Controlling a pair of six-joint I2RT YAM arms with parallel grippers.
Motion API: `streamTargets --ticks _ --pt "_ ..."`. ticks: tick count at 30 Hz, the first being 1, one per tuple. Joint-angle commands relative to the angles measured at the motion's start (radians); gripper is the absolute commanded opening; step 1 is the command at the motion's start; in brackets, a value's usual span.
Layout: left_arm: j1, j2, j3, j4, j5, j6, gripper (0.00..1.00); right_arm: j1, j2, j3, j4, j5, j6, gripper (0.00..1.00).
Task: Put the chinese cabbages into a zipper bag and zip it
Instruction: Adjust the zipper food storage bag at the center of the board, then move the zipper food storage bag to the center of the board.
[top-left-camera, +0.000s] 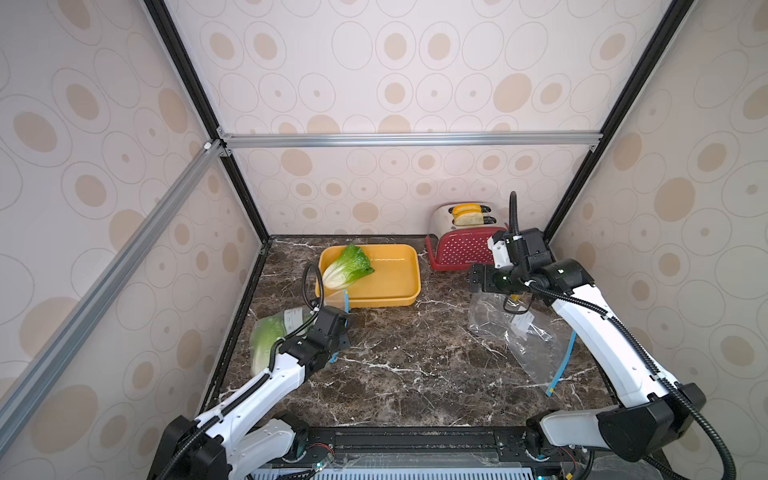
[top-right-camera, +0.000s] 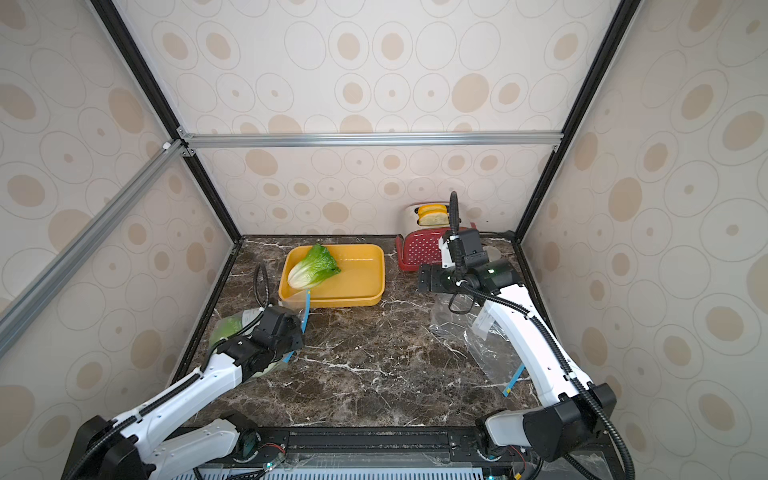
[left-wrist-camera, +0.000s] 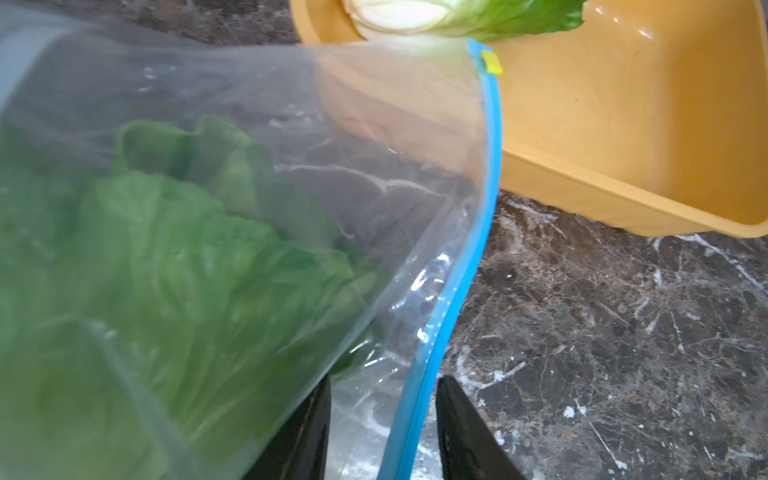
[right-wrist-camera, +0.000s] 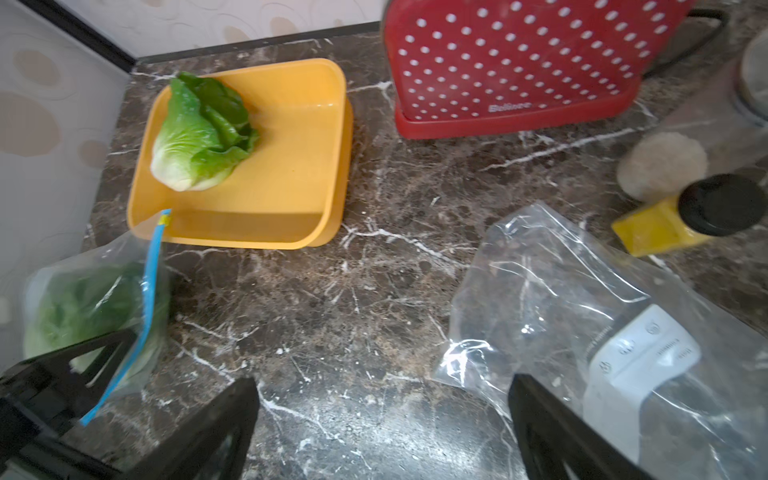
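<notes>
While one chinese cabbage lies loose in the yellow tray at the back of the marble tabletop, the job is at the loading step, not zipping. The red toaster back right plays no part. Near the left wall the zipper bag lies on its side, green leaf showing through the film. I can't count the heads inside. Its mouth faces the tray, one corner leaning on the near rim. A second, empty bag lies flat under the right arm. The left gripper is at the filled bag's mouth, jaws apart either side of the blue zip strip and not pinching it in the wrist view. The right gripper hangs spread wide and empty over bare table between the tray and the empty bag. The small yellow slider sits at the strip's end by the tray. Next, I'd judge: the left clamps the lip so the mouth holds open, and the right crosses to the tray, takes the head around its middle and feeds it in. Thin film may fold shut, so go slow.
</notes>
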Motion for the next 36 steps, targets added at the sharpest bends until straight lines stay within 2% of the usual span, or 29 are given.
streamTargets --ticks 1,6,9,13,16,19,22,25,29,33,36 --pt "0.017 -0.095 -0.03 -0.113 -0.104 -0.062 0.42 -0.037 -0.056 -0.054 -0.067 0.077 0.044 1.0" --pt "0.05 -0.154 -0.059 -0.101 -0.039 -0.068 0.4 -0.173 -0.126 -0.17 -0.059 0.05 0.091 1.0" --pt "0.051 -0.139 0.023 -0.071 0.011 -0.01 0.41 -0.252 -0.152 -0.238 -0.058 0.004 0.129 1.0" --pt "0.013 -0.04 0.158 -0.039 0.095 0.035 0.45 -0.292 -0.162 -0.342 0.015 -0.079 0.139 1.0" --pt "-0.079 0.063 0.256 0.012 0.119 0.071 0.5 -0.294 -0.129 -0.39 0.066 -0.139 0.15 1.0" --pt "-0.126 0.184 0.353 0.062 0.221 0.09 0.53 -0.294 -0.083 -0.427 0.117 -0.17 0.147 1.0" --pt "-0.193 0.273 0.435 0.088 0.219 0.127 0.56 -0.288 -0.016 -0.436 0.15 -0.22 0.136 1.0" --pt "-0.214 0.35 0.492 0.138 0.273 0.13 0.59 -0.266 0.045 -0.431 0.164 -0.241 0.114 1.0" --pt "-0.241 0.441 0.557 0.184 0.308 0.13 0.58 -0.211 0.088 -0.421 0.161 -0.25 0.074 0.96" --pt "-0.28 0.565 0.657 0.197 0.339 0.149 0.61 -0.183 0.056 -0.464 0.185 -0.322 0.059 0.92" --pt "-0.299 0.671 0.735 0.234 0.394 0.16 0.62 -0.189 0.012 -0.46 0.129 -0.274 0.059 0.93"
